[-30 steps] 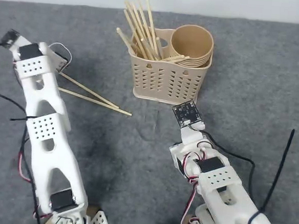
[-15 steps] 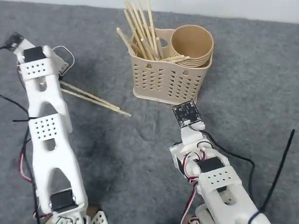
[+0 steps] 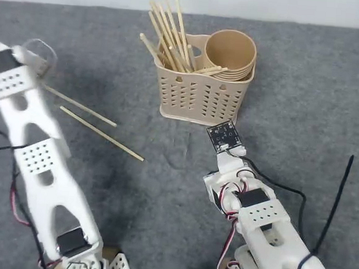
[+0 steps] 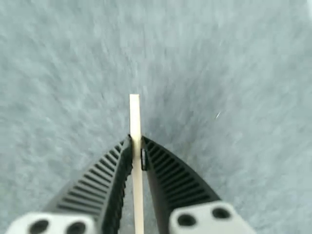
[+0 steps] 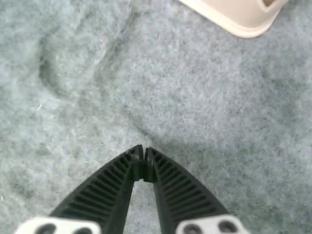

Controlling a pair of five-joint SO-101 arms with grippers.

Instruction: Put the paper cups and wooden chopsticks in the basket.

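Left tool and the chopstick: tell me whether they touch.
Touching. The left wrist view shows the left tool shut on the chopstick, pressing against both its sides.

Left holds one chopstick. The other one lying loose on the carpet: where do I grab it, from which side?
Grip the loose chopstick near its middle, straight down from above, jaws turned across its diagonal line. It lies flat on the carpet, thin and long, so a side approach would likely just push it.
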